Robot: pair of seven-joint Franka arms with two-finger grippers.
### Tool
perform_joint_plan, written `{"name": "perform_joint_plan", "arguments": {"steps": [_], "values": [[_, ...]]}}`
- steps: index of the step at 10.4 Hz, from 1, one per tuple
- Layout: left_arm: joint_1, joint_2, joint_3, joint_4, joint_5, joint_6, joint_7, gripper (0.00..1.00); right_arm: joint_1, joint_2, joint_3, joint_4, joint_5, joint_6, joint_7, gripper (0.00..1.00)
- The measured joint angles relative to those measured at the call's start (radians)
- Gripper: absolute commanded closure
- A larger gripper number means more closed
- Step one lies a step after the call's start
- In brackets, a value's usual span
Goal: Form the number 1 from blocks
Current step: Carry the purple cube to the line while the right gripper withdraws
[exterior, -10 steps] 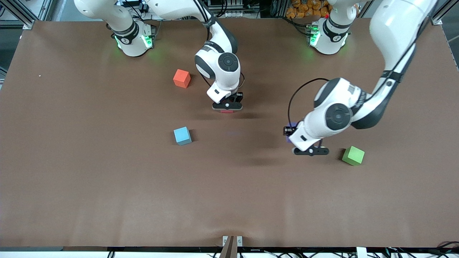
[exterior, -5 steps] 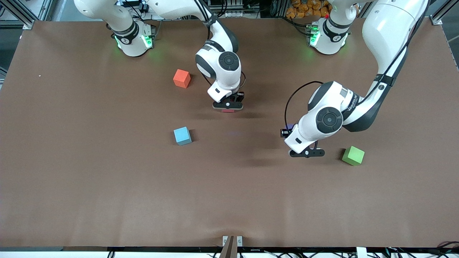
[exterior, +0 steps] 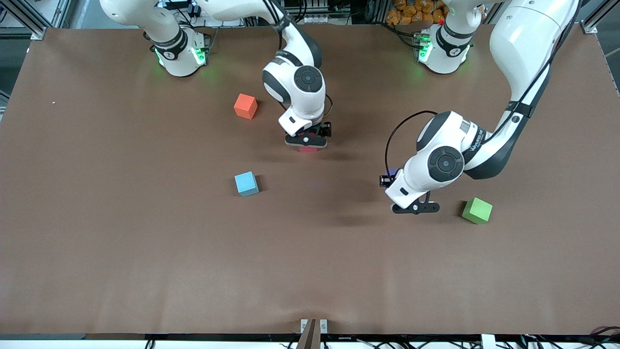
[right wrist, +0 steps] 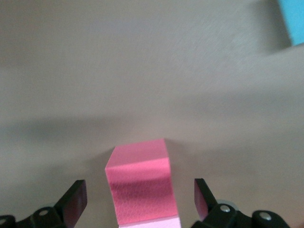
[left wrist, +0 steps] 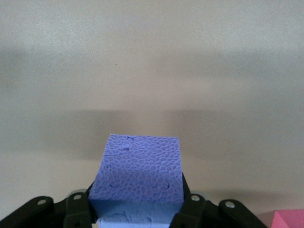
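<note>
1. The purple block (left wrist: 137, 173) is a foam cube with a pebbled, cracked skin. The left gripper (left wrist: 137, 209) is clamped on it, one black finger (left wrist: 78, 209) pressed to each side, above the brown table (exterior: 145, 252).
2. From the front only a sliver of purple (exterior: 392, 172) shows beside the left arm's wrist.
3. The right gripper (right wrist: 140, 202) stands with its fingers (right wrist: 73, 199) spread wide, clear of the red block (right wrist: 140, 187), which sits on the table between them.
4. Up close that block is matte with sharp edges and looks pinkish; from the front just a red edge (exterior: 308, 149) peeks out under the gripper.
5. The lime green block (exterior: 477, 210) lies toward the left arm's end.
6. An orange cube (exterior: 245, 106) and a light-blue cube (exterior: 246, 183) sit toward the right arm's side, the blue one nearer the front camera.
7. A corner (left wrist: 289, 219) of the red block shows in the left wrist view.
</note>
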Motion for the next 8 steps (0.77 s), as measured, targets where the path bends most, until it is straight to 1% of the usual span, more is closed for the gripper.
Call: {"name": "perform_joint_plan", "arguments": {"steps": [1,3,6,8], "values": [[-0.001,0.001,0.000,0.001,0.000,0.000,-0.005,1.00,-0.046,-0.019,-0.002,0.000,-0.001,-0.009,-0.027,0.00],[-0.020,0.003,-0.005,0.008,-0.003,0.000,-0.006,1.00,-0.159,-0.032,-0.006,0.002,-0.001,-0.010,-0.153,0.00],[-0.131,0.023,-0.006,0.041,-0.049,0.000,-0.058,1.00,-0.304,-0.030,-0.007,0.003,-0.002,-0.013,-0.401,0.00],[-0.195,0.072,-0.004,0.100,-0.078,0.000,-0.076,1.00,-0.364,-0.010,-0.007,0.005,-0.002,-0.014,-0.554,0.00]]}}
